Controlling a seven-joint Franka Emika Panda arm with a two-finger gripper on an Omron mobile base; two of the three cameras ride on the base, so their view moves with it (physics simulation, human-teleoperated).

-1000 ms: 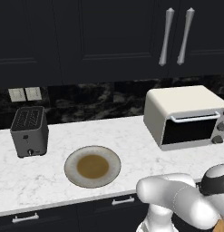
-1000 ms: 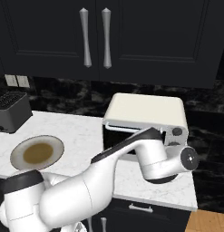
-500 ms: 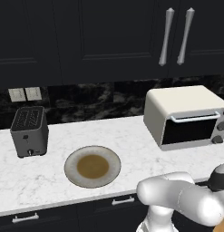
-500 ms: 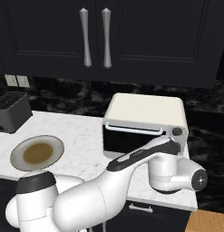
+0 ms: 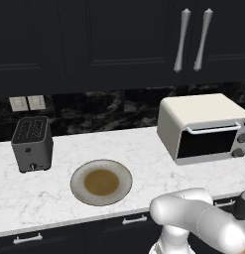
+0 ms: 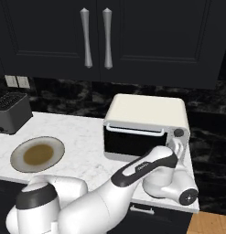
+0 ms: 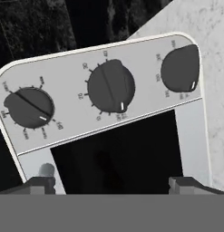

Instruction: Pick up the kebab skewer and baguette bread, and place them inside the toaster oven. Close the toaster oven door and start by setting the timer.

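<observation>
Swung lower and further toward the counter's right end since a second ago, arm elbow now dropped before the toaster oven (image 6: 146, 125). Gripper (image 7: 112, 183) spread wide, holding nothing, fingertips (image 7: 41, 183) facing the oven's knob panel head-on, near but apart. Toaster oven door (image 5: 209, 144) shut, appliance standing at the right end of the counter (image 5: 144, 149). Plate (image 5: 101, 181) near the front edge, left of the oven.
</observation>
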